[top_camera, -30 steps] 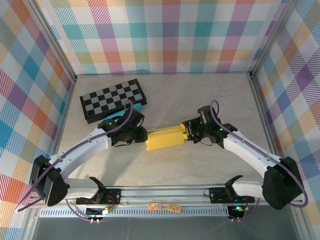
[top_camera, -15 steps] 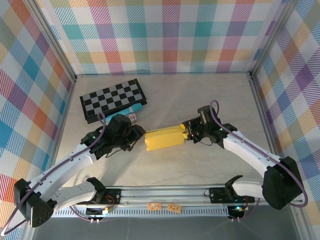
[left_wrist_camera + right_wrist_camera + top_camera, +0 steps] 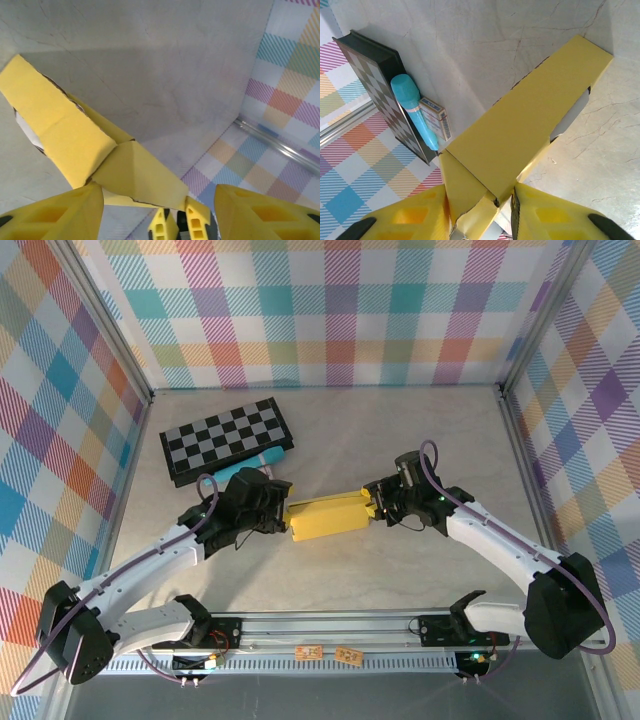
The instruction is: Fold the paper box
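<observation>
While the right hand point(image 3: 376, 507) pinched the folded flap at the right end of the paper box point(image 3: 325, 517), the left hand point(image 3: 279, 512) stood spread at the box's left end. Its fingers point(image 3: 52, 215) were wide apart, with the triangular end fold between them, and clasped nothing. One finger sat close against that fold, but whether it touched could not be told. The box was held up off the table point(image 3: 400, 430) between the two hands, its length running left to right, on the near side of the checkerboard point(image 3: 225, 438) and apart from it.

The step in hand looked to be closing the left end flap. To do it well, the right hand would need a firm pinch as an anchor, so that the box could not slide or twist. The left hand would do best to meet the flap squarely and push along the crease rather than across it. It should close gently, since the thin card would probably buckle under a hard squeeze.

Much was hidden. From above, the hands covered both ends of the box. The right wrist view cut off the lower part of the pinched flap. Something pale showed in the gap under the top panel, yet what it was could not be made out. A teal tube point(image 3: 415, 110) and a small packet point(image 3: 436, 119) lay against the checkerboard, the packet's print too small to read.
</observation>
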Available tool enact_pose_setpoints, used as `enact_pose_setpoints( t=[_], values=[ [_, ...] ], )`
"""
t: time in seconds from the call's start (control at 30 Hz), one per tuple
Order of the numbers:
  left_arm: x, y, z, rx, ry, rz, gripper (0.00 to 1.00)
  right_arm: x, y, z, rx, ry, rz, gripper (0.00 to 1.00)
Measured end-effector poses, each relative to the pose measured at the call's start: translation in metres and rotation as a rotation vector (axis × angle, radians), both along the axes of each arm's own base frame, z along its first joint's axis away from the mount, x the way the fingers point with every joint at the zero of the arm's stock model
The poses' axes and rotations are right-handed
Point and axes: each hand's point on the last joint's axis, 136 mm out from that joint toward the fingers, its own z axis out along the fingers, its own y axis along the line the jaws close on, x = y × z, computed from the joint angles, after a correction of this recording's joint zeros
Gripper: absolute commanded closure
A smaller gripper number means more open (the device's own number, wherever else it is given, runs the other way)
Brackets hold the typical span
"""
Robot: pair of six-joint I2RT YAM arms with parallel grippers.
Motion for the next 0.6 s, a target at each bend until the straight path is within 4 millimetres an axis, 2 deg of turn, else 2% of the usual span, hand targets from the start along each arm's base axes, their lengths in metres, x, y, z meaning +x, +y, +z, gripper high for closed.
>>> enact_pose_setpoints(
  t=[0.2, 0.3, 0.37, 0.47, 0.6],
  values=[
    [-0.011, 0.008, -0.005, -0.004, 0.063, 0.035, 0.42, 0.0, 0.0, 0.0, 0.0, 0.0, 0.0, 0.67],
    [-0.009, 0.007, -0.005, -0.035, 0.066, 0.059, 0.42, 0.0, 0.0, 0.0, 0.0, 0.0, 0.0, 0.67],
    [-0.007, 0.006, -0.011, -0.049, 0.075, 0.076, 0.43, 0.0, 0.0, 0.0, 0.0, 0.0, 0.0, 0.68],
    [-0.003, 0.001, -0.023, -0.05, 0.094, 0.09, 0.45, 0.0, 0.0, 0.0, 0.0, 0.001, 0.001, 0.68],
    [-0.003, -0.006, -0.028, -0.049, 0.103, 0.08, 0.55, 0.0, 0.0, 0.0, 0.001, 0.001, 0.001, 0.69]
  ],
)
